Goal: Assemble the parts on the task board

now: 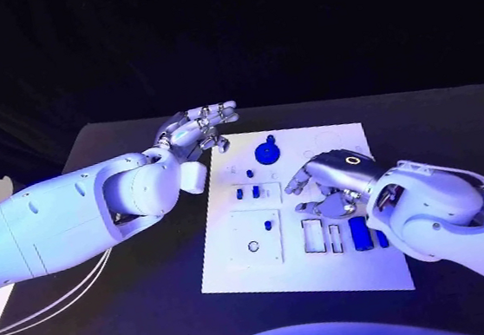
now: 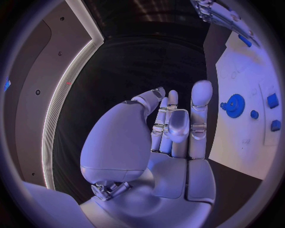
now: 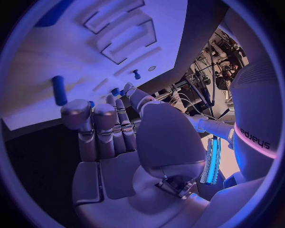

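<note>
At centre frame, the right hand [image 1: 328,183] hovers over the white task board [image 1: 247,268], fingers loosely apart, holding nothing; the left hand [image 1: 195,132], upper left, is open-fingered and empty.

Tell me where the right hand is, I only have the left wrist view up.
Observer: In the head view the right hand hangs over the middle of the task board, fingers pointing left.
Operator: Is it holding a part?
Observer: No. In the right wrist view, bits of blue show by its fingertips, but no grip.
Operator: Any parts at the robot's end of the board?
Observer: Yes, a long blue cylinder lies there, just right of two rectangular slots.
</note>
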